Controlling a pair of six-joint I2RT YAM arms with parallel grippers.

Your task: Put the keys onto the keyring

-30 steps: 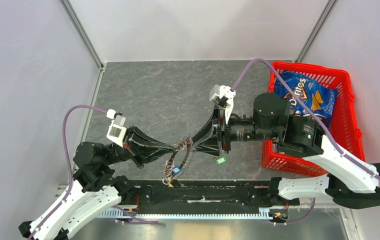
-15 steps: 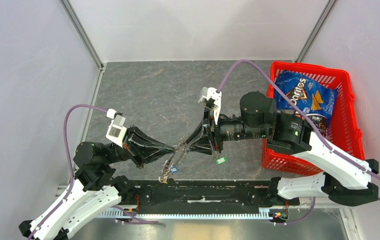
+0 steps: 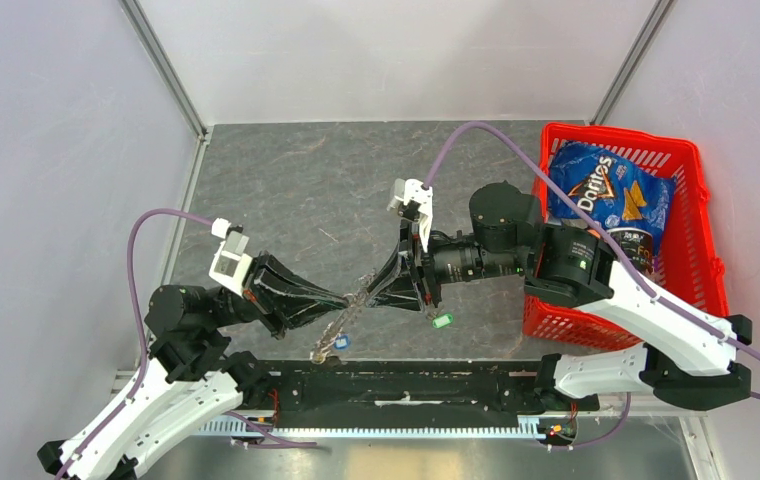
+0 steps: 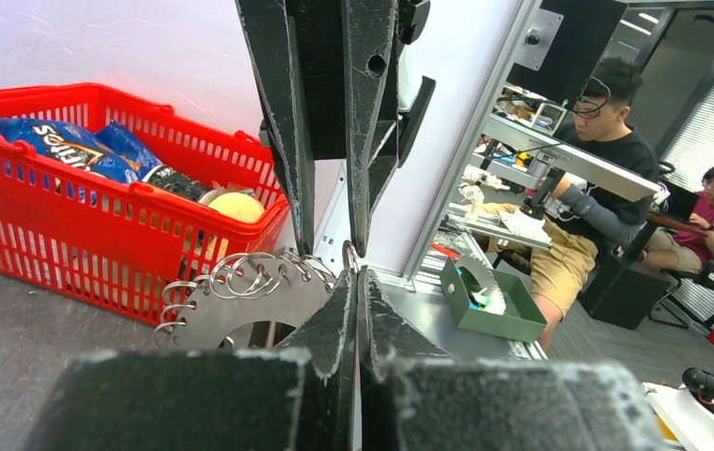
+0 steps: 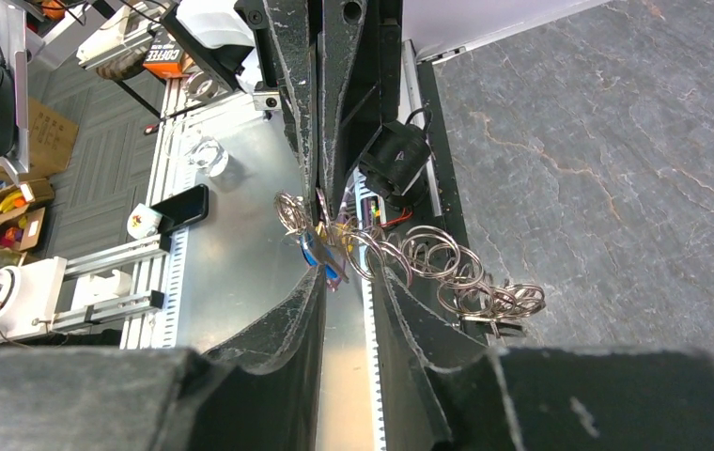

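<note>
Grey stone-pattern tabletop point(image 3: 286, 190) noted. Left gripper point(image 3: 344, 297) pinches the keyring point(image 4: 240, 315); right gripper point(image 5: 346, 277) stands narrowly spread astride its split loops point(image 5: 428, 254). Recommend closing squarely on one loop only.

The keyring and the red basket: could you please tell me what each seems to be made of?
The keyring looks like metal: a flat, dull grey plate with shiny silver wire loops along its edge that catch the light. The red basket looks like moulded plastic: uniform glossy red, with a thin slotted lattice wall and a thick rim.

Robot lab: white-walled test cell point(image 3: 376, 60), seated people point(image 4: 616, 160)
</note>
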